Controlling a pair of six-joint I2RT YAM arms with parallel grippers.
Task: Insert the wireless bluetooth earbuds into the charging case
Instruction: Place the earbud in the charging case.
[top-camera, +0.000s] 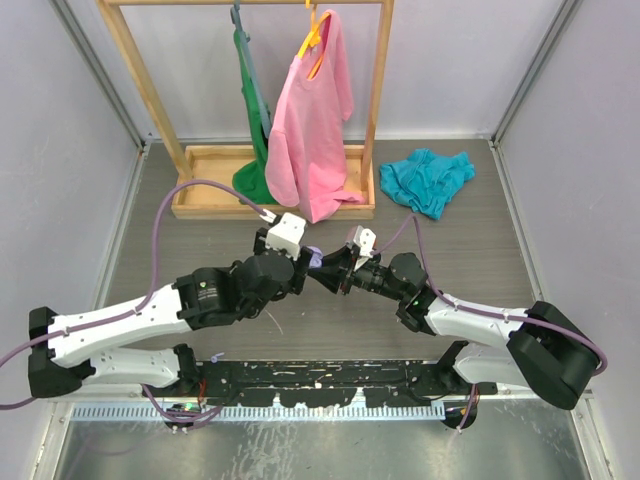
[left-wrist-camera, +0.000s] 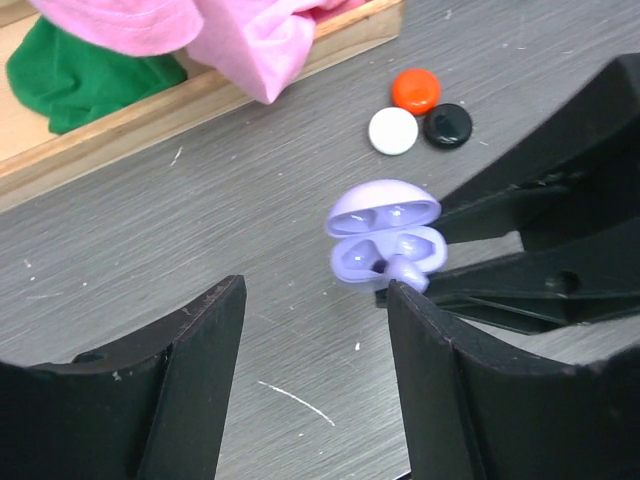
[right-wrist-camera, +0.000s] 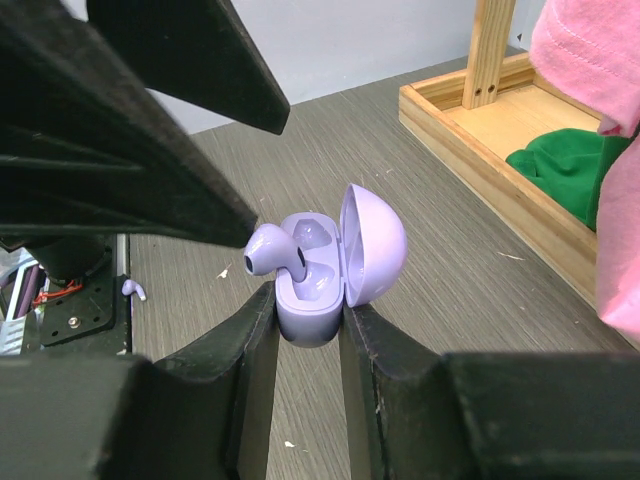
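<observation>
Mid-table: right gripper (right-wrist-camera: 307, 300) has its jaws clamped on the base of the lilac charging case (right-wrist-camera: 310, 325), lid (right-wrist-camera: 375, 245) swung open; the case is held well above the grey table (right-wrist-camera: 430, 240). One lilac earbud (right-wrist-camera: 270, 250) sits partway in the case, its bulb end sticking out over the rim (not fully seated). Left gripper (left-wrist-camera: 315, 295) faces the case with jaws partly spread and nothing between them. One fingertip (left-wrist-camera: 400, 300) is right at the protruding bud; contact unclear. A second lilac earbud (right-wrist-camera: 135, 290) lies on the table beside the black mounting rail (right-wrist-camera: 70, 320). Beyond the case three small glossy domes sit close together: red dome (left-wrist-camera: 415, 90), white dome (left-wrist-camera: 393, 130), black dome (left-wrist-camera: 447, 125); cases or buds, cannot tell. Farther back, a wooden tray (left-wrist-camera: 150, 125) with a pink garment (left-wrist-camera: 250, 35) and green cloth (left-wrist-camera: 90, 70) hanging into it
</observation>
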